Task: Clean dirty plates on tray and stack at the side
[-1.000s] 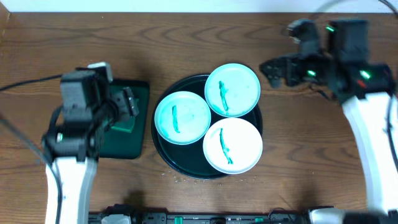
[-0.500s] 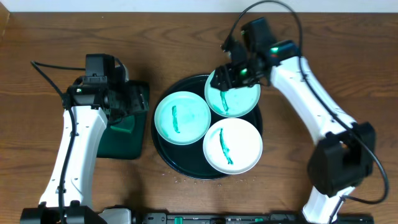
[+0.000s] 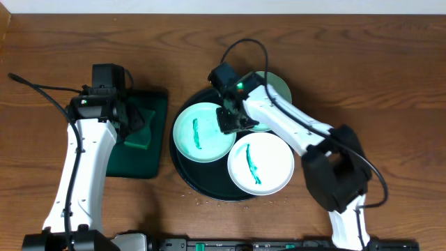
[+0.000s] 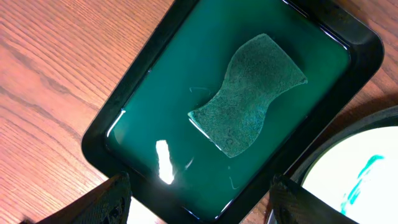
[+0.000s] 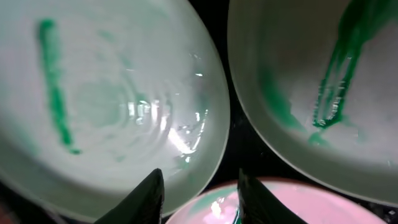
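looking like a robotics lab bench, two robot arms (image 3: 80, 160) working at a wood-grain table (image 3: 390, 49); black cables (image 3: 245, 40) trailing loose

White arm links (image 3: 80, 167), black joint housings (image 3: 108, 77), looping black cables (image 3: 244, 43), green light (image 3: 239, 86) on right arm (image 3: 282, 120), dark-fingered left claw (image 4: 199, 186)

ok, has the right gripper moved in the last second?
Yes. In the overhead view the right gripper has swung left from outside the tray to above it, between the left plate and the rear plate.
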Motion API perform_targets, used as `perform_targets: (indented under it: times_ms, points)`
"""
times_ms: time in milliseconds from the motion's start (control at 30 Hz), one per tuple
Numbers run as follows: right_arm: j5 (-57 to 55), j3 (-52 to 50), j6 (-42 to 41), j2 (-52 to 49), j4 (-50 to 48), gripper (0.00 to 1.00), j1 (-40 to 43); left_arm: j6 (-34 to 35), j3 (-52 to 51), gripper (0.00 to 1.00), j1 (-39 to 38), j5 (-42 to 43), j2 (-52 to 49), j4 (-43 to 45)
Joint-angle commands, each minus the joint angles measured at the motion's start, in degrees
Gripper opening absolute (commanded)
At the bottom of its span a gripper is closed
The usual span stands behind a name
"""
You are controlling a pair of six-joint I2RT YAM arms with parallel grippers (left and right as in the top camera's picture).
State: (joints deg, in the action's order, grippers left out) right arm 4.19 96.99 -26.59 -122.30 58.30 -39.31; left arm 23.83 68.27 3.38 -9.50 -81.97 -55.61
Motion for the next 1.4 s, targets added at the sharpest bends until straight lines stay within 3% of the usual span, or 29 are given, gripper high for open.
perform_targets:
  times_ms: [0, 467, 533, 867, 1033, 1133, 1233, 1333, 1367]
  points:
    - [-2.5, 0.7, -0.8, -2.2, 0.3, 0.35, -0.5, 0.7, 0.8, 0.72, 0.3, -1.7, 0.3, -0.3]
    - [-2.3, 0.7, -0.5, -6.7, -4.3, 0.11, -0.6, 0.7, 0.0, 0.72, 0.3, -1.7, -2.3, -0.2]
    - [-2.2, 0.7, -0.6, -7.1, -4.5, 0.01, -0.3, 0.7, 0.0, 0.72, 0.3, -1.7, -5.3, 0.2]
    - [-1.7, 0.7, 0.5, -7.1, -5.3, 0.01, -0.5, -8.0, 0.0, 0.58, 0.3, 4.6, -18.4, 8.7]
    - [0.0, 0.7, 2.7, -7.1, -5.4, 0.01, -0.5, -8.8, 0.0, 0.40, 0.3, 6.1, -22.3, 12.9]
    - [0.7, 0.7, 3.0, -7.1, -5.4, 0.01, -0.5, -9.2, 0.0, 0.39, 0.3, 6.1, -24.6, 13.6]
    - [1.0, 0.7, 3.1, -7.1, -5.5, 0.01, -0.5, -9.2, 0.0, 0.31, 0.3, 6.6, -27.6, 14.3]
    - [1.1, 0.7, 3.1, -7.1, -5.6, 0.01, -0.5, -9.2, 0.0, 0.08, 0.3, 7.0, -30.2, 14.8]
    - [1.1, 0.7, 3.1, -7.1, -5.7, 0.01, -0.5, -9.1, 0.0, 0.07, 0.3, 7.0, -30.5, 14.8]
